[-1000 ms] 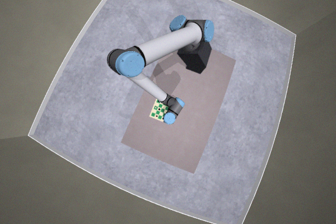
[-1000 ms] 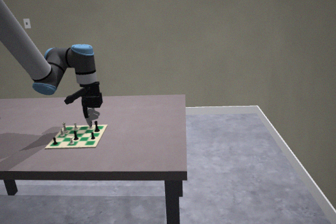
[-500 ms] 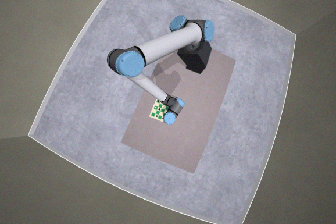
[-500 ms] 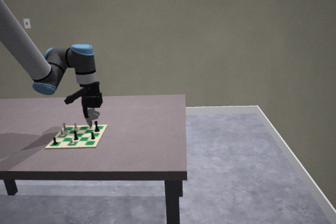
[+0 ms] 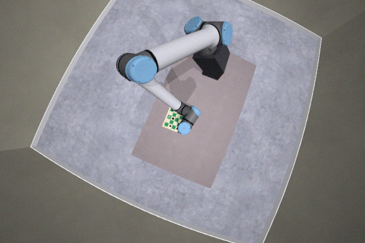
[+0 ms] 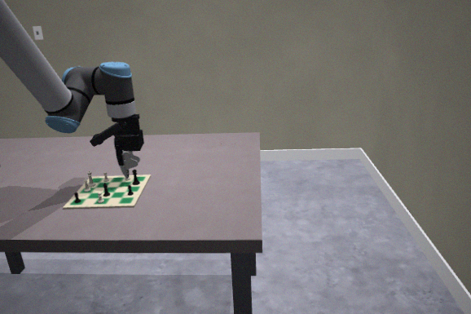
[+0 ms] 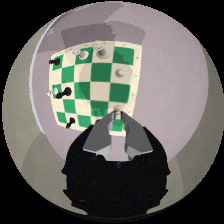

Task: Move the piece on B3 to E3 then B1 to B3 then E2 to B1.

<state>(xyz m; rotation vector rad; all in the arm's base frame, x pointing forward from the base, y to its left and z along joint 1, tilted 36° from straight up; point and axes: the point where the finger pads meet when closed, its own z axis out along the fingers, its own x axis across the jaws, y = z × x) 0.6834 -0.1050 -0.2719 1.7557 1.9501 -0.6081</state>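
A small green-and-cream chessboard (image 6: pixel 109 191) lies on the brown table; it also shows in the overhead view (image 5: pixel 172 120) and the wrist view (image 7: pixel 95 85). My gripper (image 7: pixel 117 111) is down at the board's near edge in the wrist view, shut on a small white piece (image 7: pixel 117 113) that stands on the board. In the side view the fingers (image 6: pixel 125 173) reach the board's far right part, next to a black piece (image 6: pixel 135 177). Other white pieces (image 7: pixel 102 51) and black pieces (image 7: pixel 64 92) stand upright on the board. The square letters are too small to read.
The board sits near the table's left part in the side view, and the table's front edge (image 6: pixel 130 245) is close by. The arm's wrist (image 5: pixel 186 120) hides part of the board from above. The robot base (image 5: pixel 212 60) stands at the table's far end.
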